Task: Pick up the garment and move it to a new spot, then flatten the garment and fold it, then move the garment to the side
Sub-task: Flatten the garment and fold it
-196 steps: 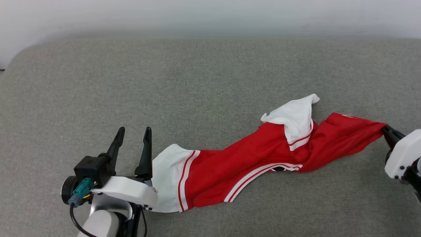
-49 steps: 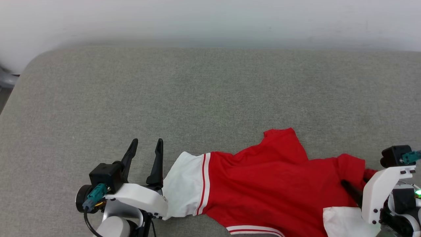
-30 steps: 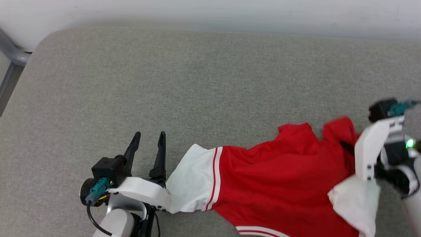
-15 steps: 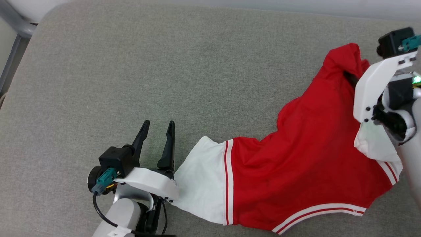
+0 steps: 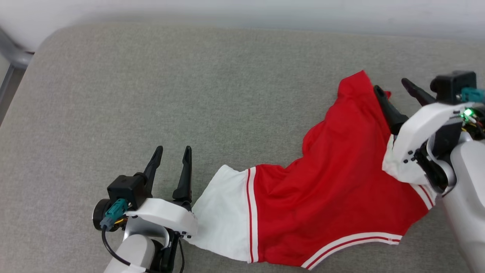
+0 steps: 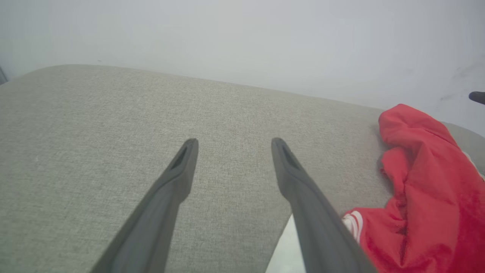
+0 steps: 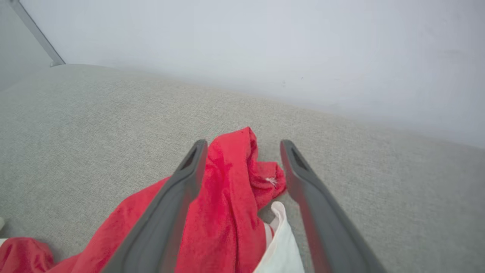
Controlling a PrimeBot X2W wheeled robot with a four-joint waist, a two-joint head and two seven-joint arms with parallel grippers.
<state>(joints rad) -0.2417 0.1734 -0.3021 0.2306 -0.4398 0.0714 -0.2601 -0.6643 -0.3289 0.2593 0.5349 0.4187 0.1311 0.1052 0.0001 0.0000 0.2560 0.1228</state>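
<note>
The garment (image 5: 333, 182) is a red shirt with white sleeves and red-white striped trim, lying rumpled across the grey cushion (image 5: 189, 94), its printed chest hidden. My right gripper (image 5: 392, 84) stands open over the garment's far red corner (image 7: 235, 170), with loose cloth lying below its spread fingers (image 7: 189, 178). One white sleeve (image 5: 221, 212) lies beside my left gripper (image 5: 172, 149), which is open over bare cushion (image 6: 94, 125) with nothing in it. Red cloth (image 6: 428, 182) shows to the right of the left fingers (image 6: 299, 178).
A pale wall (image 5: 242, 11) runs along the cushion's far edge. A grey metal frame bar (image 5: 11, 64) stands past the cushion's left corner. Bare cushion stretches to the left and beyond the garment.
My right gripper has opened and let go of the garment's red corner, which now lies on the cushion. The head camera shifted between frames. The left gripper stays open.
</note>
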